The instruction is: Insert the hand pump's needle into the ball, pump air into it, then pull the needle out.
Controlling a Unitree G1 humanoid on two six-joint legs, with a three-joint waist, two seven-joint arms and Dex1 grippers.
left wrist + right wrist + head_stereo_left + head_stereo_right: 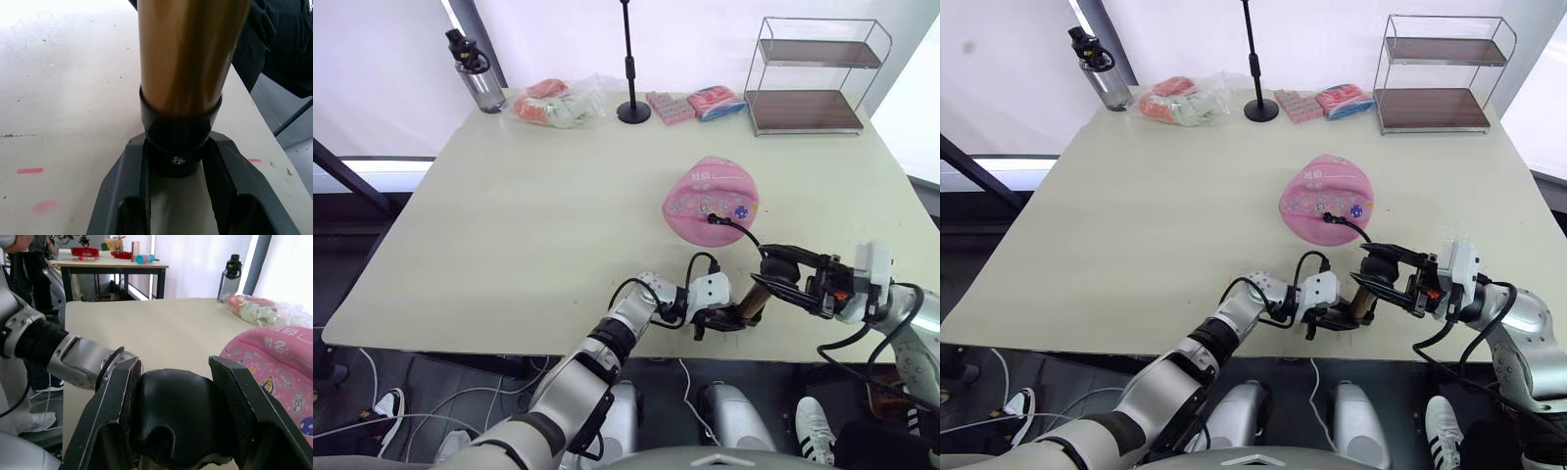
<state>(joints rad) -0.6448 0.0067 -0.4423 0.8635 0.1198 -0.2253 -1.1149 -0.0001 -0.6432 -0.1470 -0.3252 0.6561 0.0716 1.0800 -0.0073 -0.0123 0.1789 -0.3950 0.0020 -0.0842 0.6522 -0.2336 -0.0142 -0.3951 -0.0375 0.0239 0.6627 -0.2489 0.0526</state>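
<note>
The pink ball [710,199] lies right of the table's middle, partly flattened. A thin black hose [744,233] runs from the ball's near side to the hand pump [759,299], whose bronze cylinder stands tilted near the table's front edge. The hose's black fitting [714,217] rests against the ball; the needle itself is hidden there. My left gripper [734,315] is shut on the pump's black lower end cap [178,147]. My right gripper [783,271] is shut on the pump's black handle [178,416] at the top. The ball [274,367] lies just beyond the right fingers.
Along the far edge stand a water bottle [477,73], a plastic bag of items [553,103], a black stand on a round base [632,108], two packets [690,104] and a wire shelf rack [813,78]. The table's front edge [607,354] runs just below both grippers.
</note>
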